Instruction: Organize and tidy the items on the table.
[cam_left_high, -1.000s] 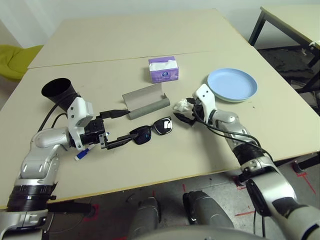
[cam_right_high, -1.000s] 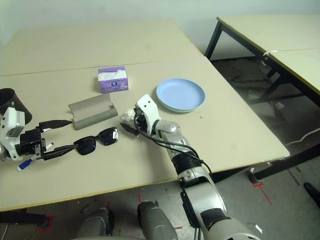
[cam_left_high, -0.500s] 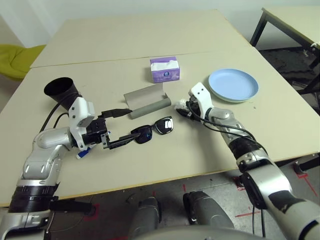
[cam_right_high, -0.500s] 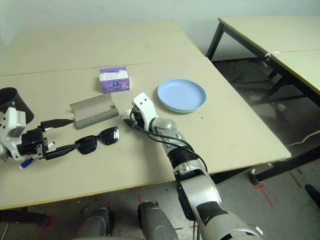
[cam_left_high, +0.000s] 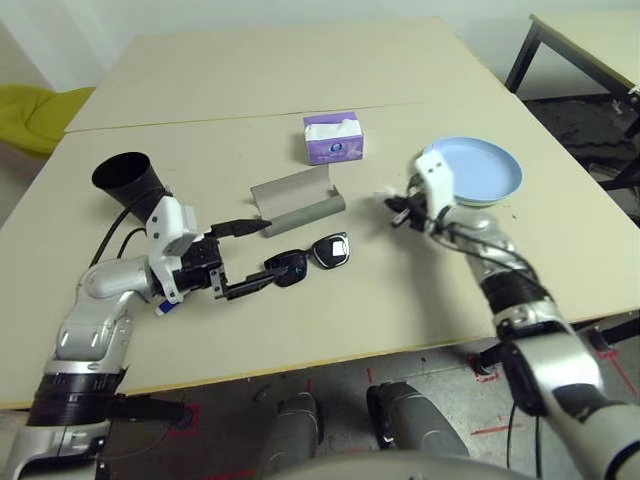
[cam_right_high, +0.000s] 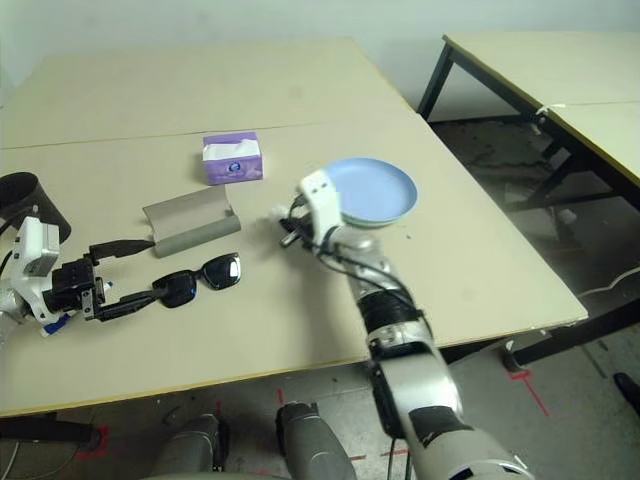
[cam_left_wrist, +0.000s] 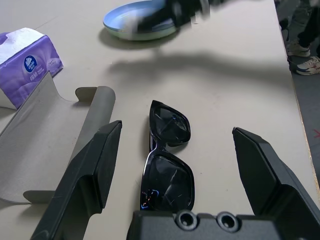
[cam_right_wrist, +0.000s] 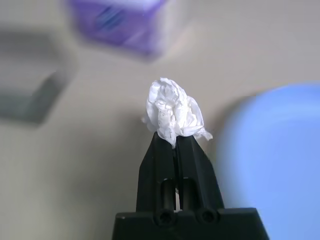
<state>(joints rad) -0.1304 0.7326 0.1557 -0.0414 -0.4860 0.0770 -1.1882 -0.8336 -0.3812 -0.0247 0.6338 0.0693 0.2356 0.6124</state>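
The big beige table (cam_left_high: 300, 340) carries everything here, with another table (cam_left_high: 590, 35) standing apart on its right. From where I stand, the plates (cam_left_high: 475, 170), a light blue one on top with a greenish rim showing under it, sit toward the table's right side. The case (cam_left_high: 298, 200), grey and lying open, is near the middle, its curled edge nearest the robot. Over on the left is the cup (cam_left_high: 130, 180), black and tapered, lying tilted just beyond the left arm. The tissue box (cam_left_high: 334, 140), purple with white tissue in its top, is beyond the case. The sunglasses (cam_left_wrist: 167, 160) rest just on the robot's side of the case, black and folded with the arms tucked behind, lenses dark. The left gripper (cam_left_wrist: 177, 132) has its fingers spread wide, one to each side of the sunglasses as its wrist camera looks at them, with nothing pinched between. The right gripper (cam_right_wrist: 173, 137) has its fingers pressed together on the crumpled tissue (cam_right_wrist: 172, 111), white, held at their tips between the case and the plates. Smallest to my eye, a blue-capped marker (cam_right_high: 55, 325) lies on the table by the left gripper, partly hidden by it.
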